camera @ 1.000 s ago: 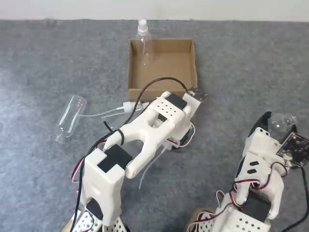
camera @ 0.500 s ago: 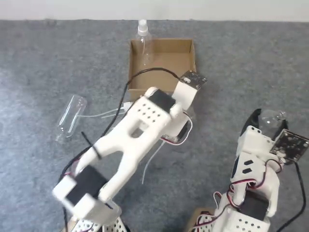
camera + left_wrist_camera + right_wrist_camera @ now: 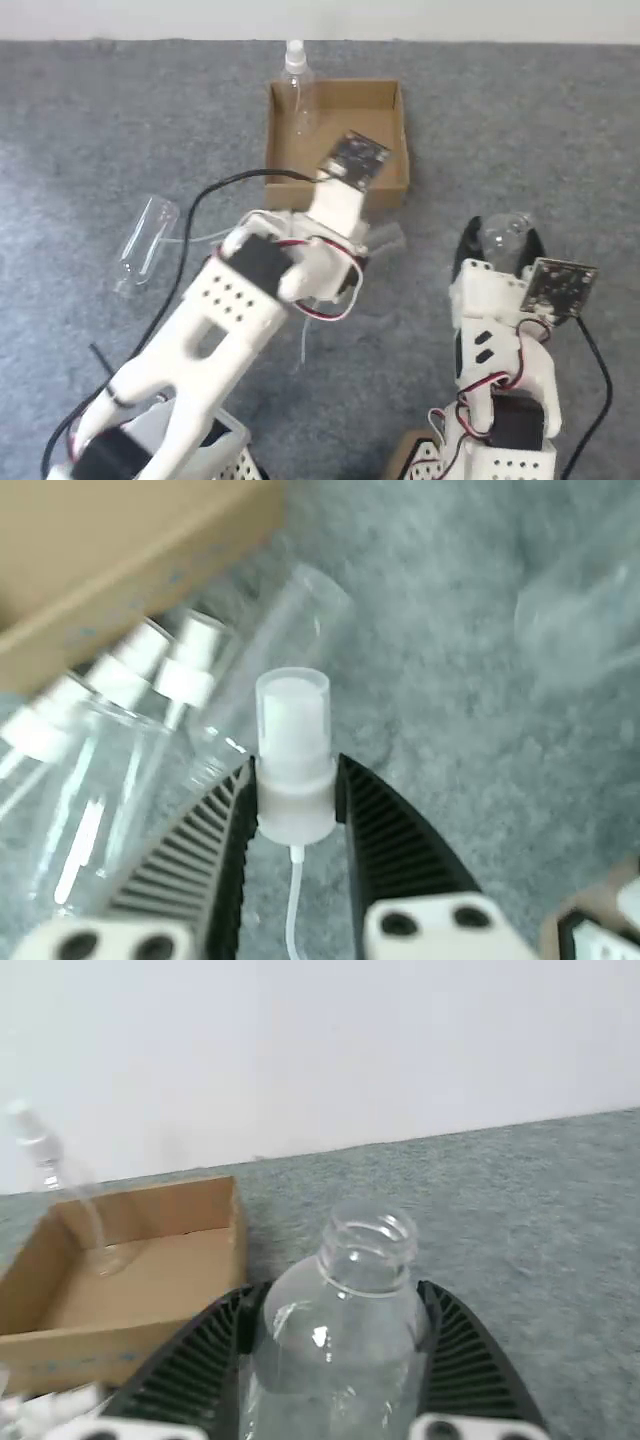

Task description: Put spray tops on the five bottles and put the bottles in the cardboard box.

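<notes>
High view: box at far centre of desk. Capped bottle upright in its far-left corner. Loose bottle lies on desk, well left of box.

L wrist view: L end effector clamped on spray top, tube hanging below. Box wall just beyond.

R wrist view: R end effector closed round open bottle, upright, neck uncapped. Box beyond, w/ capped bottle inside.

Grey carpeted surface, plain white wall behind — soft, even light
</notes>
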Controlling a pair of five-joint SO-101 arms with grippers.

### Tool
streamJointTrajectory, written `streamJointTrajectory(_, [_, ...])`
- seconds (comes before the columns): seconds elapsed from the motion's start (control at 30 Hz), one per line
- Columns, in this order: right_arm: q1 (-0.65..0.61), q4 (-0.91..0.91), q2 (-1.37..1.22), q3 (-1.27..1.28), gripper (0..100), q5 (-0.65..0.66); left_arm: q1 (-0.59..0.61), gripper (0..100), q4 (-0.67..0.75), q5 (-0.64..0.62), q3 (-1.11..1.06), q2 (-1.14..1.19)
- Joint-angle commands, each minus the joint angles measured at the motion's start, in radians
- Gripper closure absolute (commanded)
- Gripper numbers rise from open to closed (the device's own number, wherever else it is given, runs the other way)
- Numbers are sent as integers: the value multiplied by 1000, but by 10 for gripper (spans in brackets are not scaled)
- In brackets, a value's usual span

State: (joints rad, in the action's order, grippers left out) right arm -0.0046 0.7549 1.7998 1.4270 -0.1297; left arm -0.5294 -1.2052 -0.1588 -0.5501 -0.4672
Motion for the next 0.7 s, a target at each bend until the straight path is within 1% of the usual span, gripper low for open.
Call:
streamJointTrajectory(0.0, [-85, -19, 18, -51, 872, 2, 86, 987, 64, -18, -21, -138])
streamJointTrajectory(0.13, [-193, -28, 18, -21, 872, 2, 161, 987, 80, -21, -48, -213])
streamJointTrajectory(0.27, [-323, -27, 16, -5, 872, 5, 207, 987, 124, -21, -101, -301])
streamJointTrajectory(0.3, [-355, -28, 16, 5, 872, 20, 219, 987, 133, -23, -111, -325])
streamJointTrajectory(0.37, [-426, -28, 16, 28, 874, 92, 252, 987, 147, -28, -131, -373])
streamJointTrajectory(0.5, [-541, -30, 16, 77, 875, 233, 330, 987, 169, -86, -165, -457])
streamJointTrajectory(0.57, [-578, -30, 16, 87, 875, 261, 364, 987, 169, -95, -174, -494])
streamJointTrajectory(0.67, [-607, -28, 16, 89, 875, 264, 400, 987, 169, -114, -193, -548])
